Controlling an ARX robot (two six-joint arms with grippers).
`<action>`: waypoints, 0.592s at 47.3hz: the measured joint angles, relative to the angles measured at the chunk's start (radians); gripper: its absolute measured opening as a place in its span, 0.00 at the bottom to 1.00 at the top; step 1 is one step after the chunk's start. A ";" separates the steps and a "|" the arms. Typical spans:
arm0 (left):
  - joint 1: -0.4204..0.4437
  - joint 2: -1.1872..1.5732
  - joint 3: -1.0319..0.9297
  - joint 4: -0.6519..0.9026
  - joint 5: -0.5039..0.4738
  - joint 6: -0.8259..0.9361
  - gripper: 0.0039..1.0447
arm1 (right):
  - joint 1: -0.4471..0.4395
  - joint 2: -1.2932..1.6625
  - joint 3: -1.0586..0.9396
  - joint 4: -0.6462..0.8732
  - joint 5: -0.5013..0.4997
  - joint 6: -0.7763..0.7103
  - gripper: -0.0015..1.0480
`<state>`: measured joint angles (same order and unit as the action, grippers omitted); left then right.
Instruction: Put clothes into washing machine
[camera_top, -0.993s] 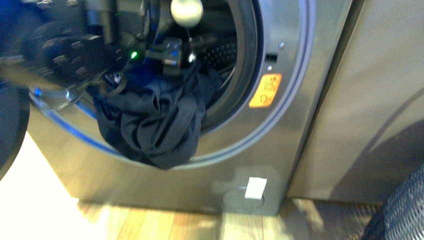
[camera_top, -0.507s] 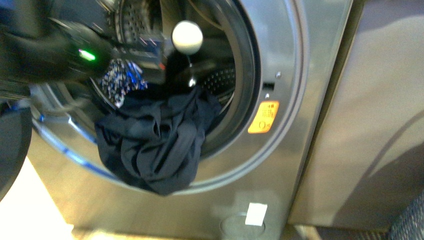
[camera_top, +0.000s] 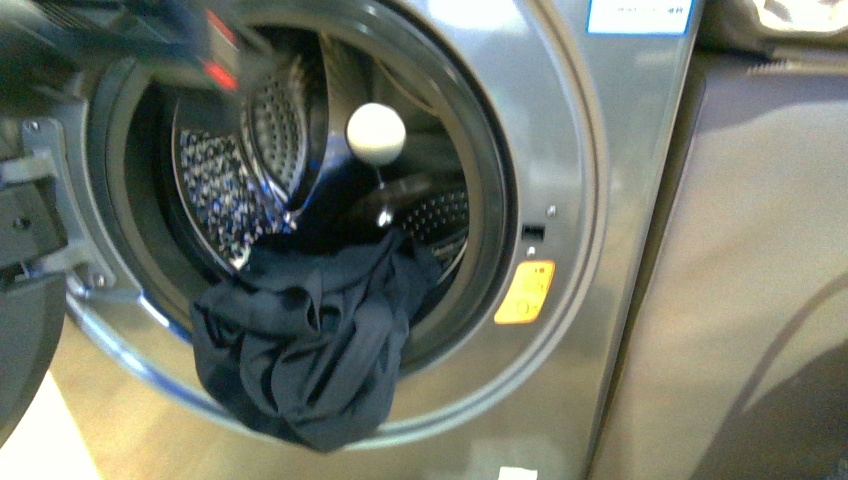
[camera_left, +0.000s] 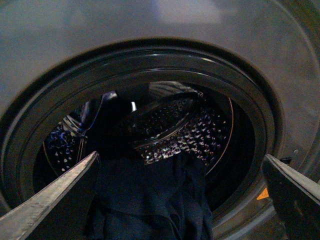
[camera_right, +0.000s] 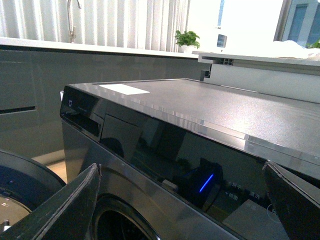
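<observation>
The washing machine (camera_top: 560, 330) fills the front view, its porthole open; the right gripper (camera_right: 182, 200) sits up beside the machine's dark control panel (camera_right: 165, 155), fingers spread and holding nothing. The clothes (camera_top: 310, 350) hang in folds over the porthole's lower rim — half in the drum, half outside; the left gripper (camera_left: 182, 200) faces them from just outside the opening, fingers (camera_left: 55, 195) wide apart and clear of the fabric. A white ball (camera_top: 376, 133) shows inside the drum, above the clothes.
</observation>
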<state>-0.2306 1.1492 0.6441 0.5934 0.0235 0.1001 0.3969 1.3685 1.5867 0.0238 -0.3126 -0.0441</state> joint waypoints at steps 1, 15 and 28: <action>0.002 -0.015 -0.006 -0.004 0.003 -0.002 0.94 | 0.000 0.000 0.000 0.000 0.000 0.000 0.93; -0.002 -0.247 -0.066 -0.235 -0.195 -0.056 0.79 | 0.000 0.000 0.000 0.000 0.000 0.000 0.93; 0.071 -0.410 -0.290 -0.208 -0.176 -0.088 0.35 | 0.001 -0.001 0.000 0.000 0.000 0.000 0.93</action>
<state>-0.1593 0.7387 0.3538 0.3851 -0.1524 0.0120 0.3977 1.3678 1.5867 0.0238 -0.3130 -0.0441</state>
